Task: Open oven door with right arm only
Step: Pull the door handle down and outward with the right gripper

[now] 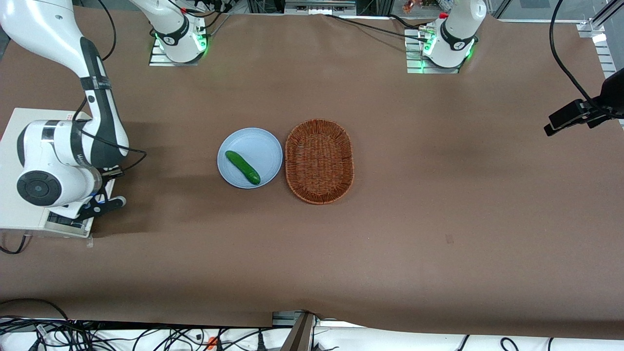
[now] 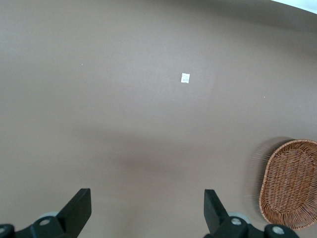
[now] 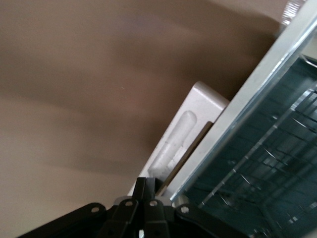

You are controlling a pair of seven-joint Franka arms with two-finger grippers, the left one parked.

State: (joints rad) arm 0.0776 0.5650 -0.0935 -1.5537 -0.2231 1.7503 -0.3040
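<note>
The brown tabletop point(image 1: 438, 219) is wide, and all the action sits at the working arm's end of it. There the right arm point(image 1: 97, 112) bends down over the cream-white oven point(image 1: 12, 146) and hides most of its front. To my eye the main risk is the oven itself: it looks light and stands loose at the tabletop's edge, so a pull that doesn't follow the flap's swing could drag or tip the whole box rather than turn the hinge.

The oven door point(image 3: 257, 163) shows in the wrist view as dark glass with rack wires behind it, bordered by a shiny metal frame. I can't tell how far it stands from shut. A weak hold at its edge could slip off that smooth metal, and the door would drop or snap back.

The wicker basket point(image 1: 292, 146), the blue plate point(image 1: 263, 146) and the cucumber point(image 1: 242, 167) lie mid-tabletop, well apart from all this and in no danger.

The gripper point(image 3: 148, 191) sits right at the door frame's corner. Its jaws look drawn together with no gap showing. Whether they pinch anything, I can't tell.
</note>
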